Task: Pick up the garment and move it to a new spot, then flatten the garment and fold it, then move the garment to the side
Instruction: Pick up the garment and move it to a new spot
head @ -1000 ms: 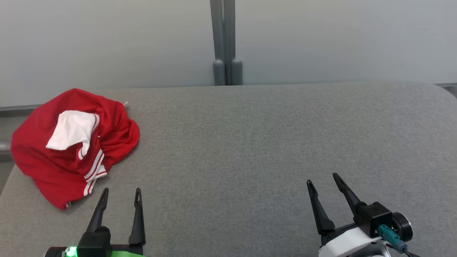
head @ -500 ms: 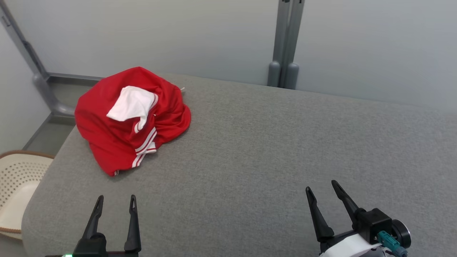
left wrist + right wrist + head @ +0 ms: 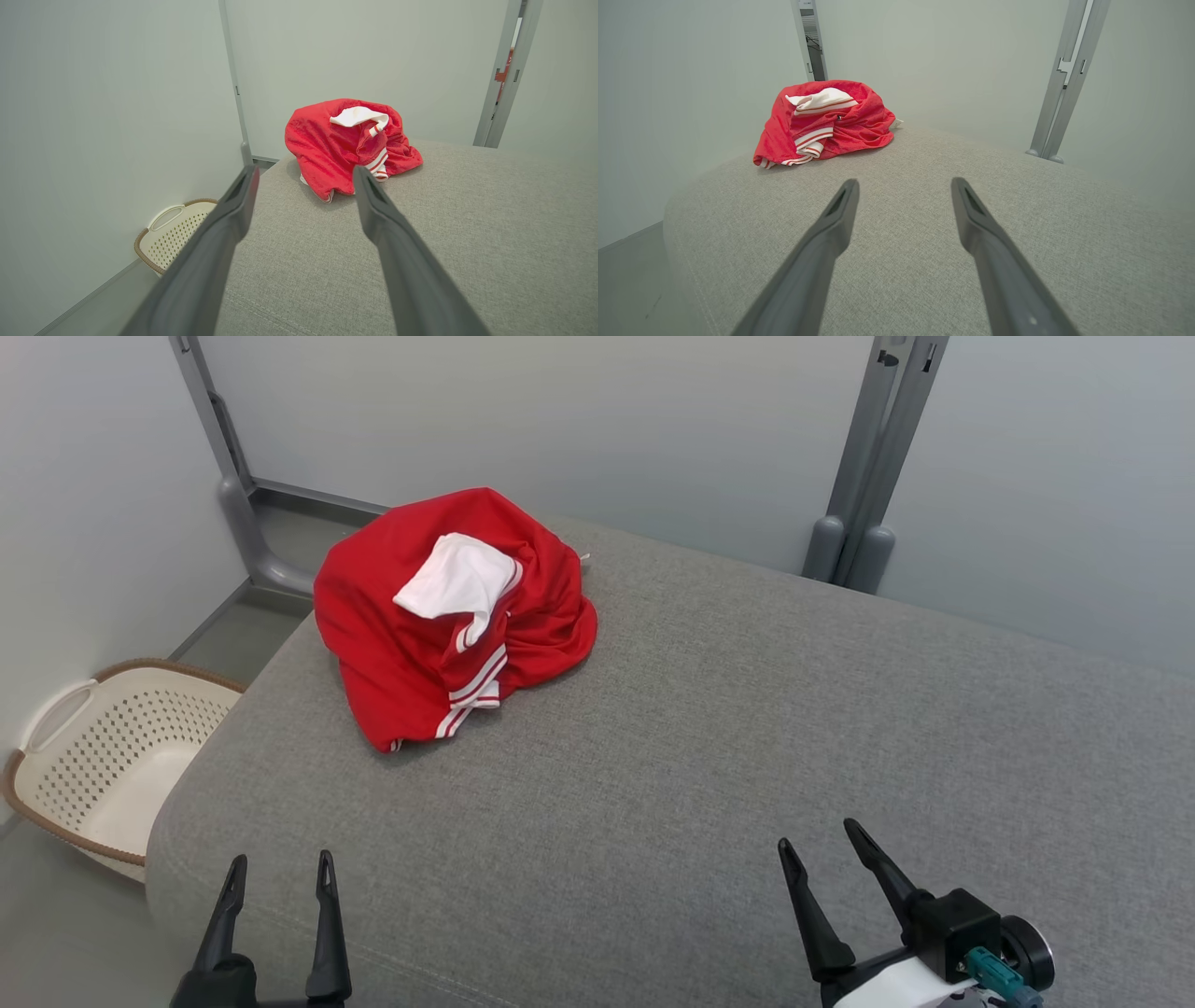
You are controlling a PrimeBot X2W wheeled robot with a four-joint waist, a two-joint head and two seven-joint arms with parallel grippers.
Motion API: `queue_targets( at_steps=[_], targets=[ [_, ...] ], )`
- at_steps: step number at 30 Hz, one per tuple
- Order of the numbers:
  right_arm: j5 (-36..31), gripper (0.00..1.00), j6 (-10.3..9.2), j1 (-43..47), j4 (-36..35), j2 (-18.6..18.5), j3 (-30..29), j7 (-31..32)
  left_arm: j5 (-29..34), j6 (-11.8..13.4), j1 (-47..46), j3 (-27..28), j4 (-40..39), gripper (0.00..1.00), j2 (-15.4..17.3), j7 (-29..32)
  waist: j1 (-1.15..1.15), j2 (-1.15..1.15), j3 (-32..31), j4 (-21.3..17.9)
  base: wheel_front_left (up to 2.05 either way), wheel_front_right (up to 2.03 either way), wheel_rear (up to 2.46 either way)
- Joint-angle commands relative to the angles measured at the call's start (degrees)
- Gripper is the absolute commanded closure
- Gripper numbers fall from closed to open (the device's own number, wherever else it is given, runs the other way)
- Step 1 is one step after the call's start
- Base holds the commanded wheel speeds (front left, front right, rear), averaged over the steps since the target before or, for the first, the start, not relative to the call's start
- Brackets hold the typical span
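- The garment point(image 3: 392, 644), a red heap with white-striped trim and a white panel on top, lay crumpled at the far left corner of the grey padded surface point(image 3: 728, 737), with the basket point(image 3: 103, 747) down on the floor to the left.
- My left claw point(image 3: 280, 859) and right claw point(image 3: 817, 835) both stood spread wide, gripping nothing, well short of it.
- I judged it light, soft and limp, sure to sag when lifted.
- A raised fold by the striped hem looked the best bite.

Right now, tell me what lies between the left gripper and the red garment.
Nothing but bare grey upholstered surface lies between the open left gripper and the red-and-white garment; the left wrist view and the head view both show it.
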Motion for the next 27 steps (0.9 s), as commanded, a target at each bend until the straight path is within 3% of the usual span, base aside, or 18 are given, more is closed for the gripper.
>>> queue_targets(
  at_steps=[1, 14, 21, 27],
  targets=[
    [-0.52, 0.00, -0.02, -0.69, 0.19, -0.22, 0.01, -0.18, -0.52, 0.36, 0.06, 0.11, -0.34, 0.00, 0.05, -0.05, 0.00, 0.00, 0.37, 0.34, 0.00, 0.00, 0.00],
    [-2.95, 0.00, -0.02, 0.32, 0.21, -0.24, -2.40, -0.18, 0.12, -0.86, -5.57, 2.00, -1.96, 0.00, 0.51, -0.04, 0.00, 0.00, 4.14, 1.02, 0.00, 0.00, 0.00],
    [-7.15, 0.00, -0.03, -2.97, -0.81, -0.38, -4.37, -0.18, -1.43, -2.75, -16.82, 4.19, -2.43, 0.00, 1.43, -0.04, 0.00, 0.00, 12.52, -0.50, 0.00, 0.00, 0.00],
    [-8.85, 0.00, -0.03, -5.46, -2.11, -3.47, -6.03, -0.18, -2.21, -4.54, -30.64, 4.43, 5.42, 0.00, 4.22, -0.04, 0.00, 0.00, 19.29, -1.00, 0.00, 0.00, 0.00]
  ],
)
